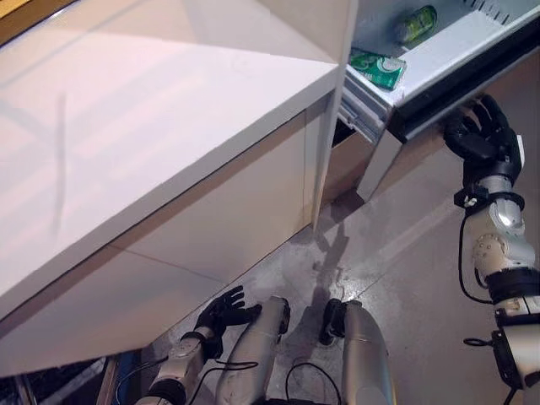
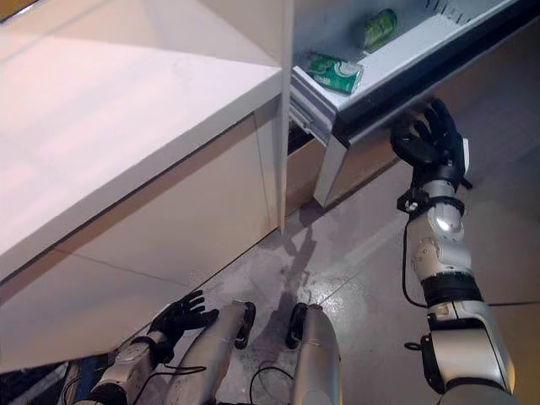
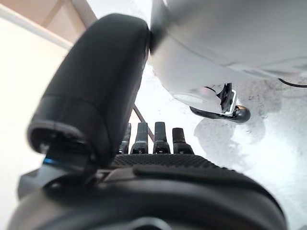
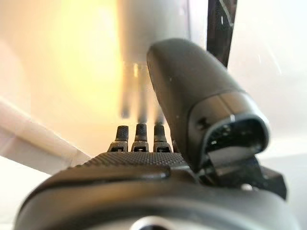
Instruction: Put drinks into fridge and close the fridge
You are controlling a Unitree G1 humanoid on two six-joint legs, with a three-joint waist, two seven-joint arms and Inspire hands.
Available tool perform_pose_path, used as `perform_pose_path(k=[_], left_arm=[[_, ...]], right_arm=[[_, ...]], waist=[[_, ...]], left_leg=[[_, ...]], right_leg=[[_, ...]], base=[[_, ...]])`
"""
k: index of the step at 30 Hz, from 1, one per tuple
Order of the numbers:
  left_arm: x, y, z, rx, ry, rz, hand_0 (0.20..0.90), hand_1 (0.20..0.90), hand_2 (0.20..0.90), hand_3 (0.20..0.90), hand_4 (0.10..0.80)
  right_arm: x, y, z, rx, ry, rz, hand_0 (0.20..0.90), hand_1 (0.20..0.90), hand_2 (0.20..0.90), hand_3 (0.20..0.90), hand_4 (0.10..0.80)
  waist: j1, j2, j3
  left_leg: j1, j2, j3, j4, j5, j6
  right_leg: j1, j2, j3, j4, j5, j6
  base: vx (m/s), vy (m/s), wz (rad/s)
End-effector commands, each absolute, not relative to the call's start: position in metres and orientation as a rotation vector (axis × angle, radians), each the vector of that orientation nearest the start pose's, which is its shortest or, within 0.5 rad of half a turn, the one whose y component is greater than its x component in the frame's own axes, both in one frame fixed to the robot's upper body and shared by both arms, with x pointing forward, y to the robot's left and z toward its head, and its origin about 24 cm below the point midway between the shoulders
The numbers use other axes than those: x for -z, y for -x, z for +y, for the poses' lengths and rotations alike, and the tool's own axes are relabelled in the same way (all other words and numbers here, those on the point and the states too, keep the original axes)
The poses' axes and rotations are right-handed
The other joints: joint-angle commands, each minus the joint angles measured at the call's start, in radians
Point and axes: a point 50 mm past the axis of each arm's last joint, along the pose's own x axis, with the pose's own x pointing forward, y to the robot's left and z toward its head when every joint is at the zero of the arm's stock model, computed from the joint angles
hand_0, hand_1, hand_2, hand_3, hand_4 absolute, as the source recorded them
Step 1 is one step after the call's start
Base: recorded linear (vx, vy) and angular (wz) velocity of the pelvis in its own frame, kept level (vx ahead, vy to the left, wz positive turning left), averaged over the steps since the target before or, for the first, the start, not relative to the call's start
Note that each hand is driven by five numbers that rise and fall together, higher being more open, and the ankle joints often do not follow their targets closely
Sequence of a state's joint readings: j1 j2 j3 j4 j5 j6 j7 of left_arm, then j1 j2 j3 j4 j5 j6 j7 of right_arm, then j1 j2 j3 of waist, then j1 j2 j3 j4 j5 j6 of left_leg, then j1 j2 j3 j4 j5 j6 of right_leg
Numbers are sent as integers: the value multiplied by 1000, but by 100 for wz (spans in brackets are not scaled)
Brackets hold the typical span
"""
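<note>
A fridge drawer (image 1: 439, 80) stands pulled out at the upper right, beside the white counter. Two green drink cans lie inside it: one (image 1: 377, 69) near the front corner, another (image 1: 417, 24) further back. My right hand (image 1: 483, 135) is open, fingers straight, held up against the drawer's dark front edge just below it. In the right wrist view the straight fingers (image 4: 136, 139) point at the pale drawer front. My left hand (image 1: 221, 314) hangs low by the floor, open and empty, far from the drawer.
A long white counter (image 1: 152, 126) with pale cabinet fronts fills the left and middle. A narrow upright panel (image 1: 331, 126) stands between the cabinet and the drawer. Grey concrete floor (image 1: 396, 253) spreads below the drawer.
</note>
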State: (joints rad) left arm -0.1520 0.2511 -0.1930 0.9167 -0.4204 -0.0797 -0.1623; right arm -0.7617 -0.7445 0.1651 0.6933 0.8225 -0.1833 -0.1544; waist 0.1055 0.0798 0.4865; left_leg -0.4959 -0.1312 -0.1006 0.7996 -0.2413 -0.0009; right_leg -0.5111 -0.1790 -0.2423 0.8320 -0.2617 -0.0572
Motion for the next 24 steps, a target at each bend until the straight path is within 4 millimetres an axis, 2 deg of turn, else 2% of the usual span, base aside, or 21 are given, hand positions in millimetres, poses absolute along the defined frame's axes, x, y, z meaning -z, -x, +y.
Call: perform_pose_path(k=[1,2,3,4,5,6,8,12,16,18,21,24], left_arm=[[125,-150,249,15,-98,918,900,900,900,900,800],[125,-149,250,13,-100,923,900,900,900,900,800],[125,-148,252,9,-108,931,900,900,900,900,800],[126,-147,252,8,-108,934,900,900,900,900,800],[126,-146,254,8,-117,939,900,900,900,900,800],[126,-145,255,8,-123,942,900,900,900,900,800],[125,-146,256,16,-127,940,900,900,900,900,800],[124,-149,254,38,-134,934,900,900,900,900,800],[125,-150,249,74,-133,921,900,900,900,900,800],[125,-151,246,91,-121,917,900,900,900,900,800],[126,-151,241,92,-82,924,900,900,900,900,800],[127,-151,239,91,-50,926,900,900,900,900,800]], right_arm=[[-326,-366,-238,-5,164,-711,900,900,900,900,800],[-327,-366,-238,0,174,-708,900,900,900,900,800],[-329,-368,-237,19,228,-695,900,900,900,900,800],[-329,-368,-236,20,233,-692,900,900,900,900,800],[-330,-369,-236,36,257,-687,900,900,900,900,800],[-331,-371,-236,52,292,-669,900,900,900,900,800],[-331,-372,-237,75,316,-655,900,900,900,900,800],[-329,-373,-244,142,301,-630,900,900,900,900,800],[-317,-371,-259,229,240,-614,900,900,900,900,800],[-303,-369,-266,257,183,-594,900,900,900,900,800],[-267,-367,-270,252,115,-518,900,900,900,900,800],[-219,-360,-267,234,55,-424,900,900,900,900,800]], waist=[[112,-38,-58],[114,-41,-60],[121,-41,-61],[121,-43,-61],[126,-45,-62],[130,-46,-64],[134,-47,-66],[133,-51,-71],[119,-60,-82],[103,-65,-92],[72,-74,-113],[38,-82,-143]], left_leg=[[88,-17,40,-88,-33,102],[100,-20,33,-76,-65,100],[101,-19,32,-101,-30,102],[111,-22,27,-86,-64,99],[118,-22,24,-91,-64,100],[120,-19,23,-113,-30,101],[133,-20,18,-126,-28,103],[154,-19,16,-141,-30,103],[191,-9,19,-186,-25,103],[212,-2,26,-219,-18,101],[246,11,40,-277,-4,96],[285,26,55,-343,16,87]], right_leg=[[101,4,41,16,-35,0],[113,6,51,28,-64,10],[120,0,34,2,-34,1],[129,3,45,16,-63,10],[139,0,44,9,-62,12],[147,-7,29,-15,-31,5],[163,-8,25,-28,-28,8],[190,-8,25,-56,-21,12],[229,4,33,-117,-2,23],[247,13,41,-159,13,31],[272,34,57,-229,36,43],[301,55,76,-315,64,56]], base=[[116,-17,8],[45,-4,10],[114,-20,9],[44,-10,16],[50,-15,22],[-24,-3,25],[-4,-9,17],[18,-26,13],[-2,-39,4],[-26,-47,-4],[-55,-51,-12],[-74,-57,-24]])
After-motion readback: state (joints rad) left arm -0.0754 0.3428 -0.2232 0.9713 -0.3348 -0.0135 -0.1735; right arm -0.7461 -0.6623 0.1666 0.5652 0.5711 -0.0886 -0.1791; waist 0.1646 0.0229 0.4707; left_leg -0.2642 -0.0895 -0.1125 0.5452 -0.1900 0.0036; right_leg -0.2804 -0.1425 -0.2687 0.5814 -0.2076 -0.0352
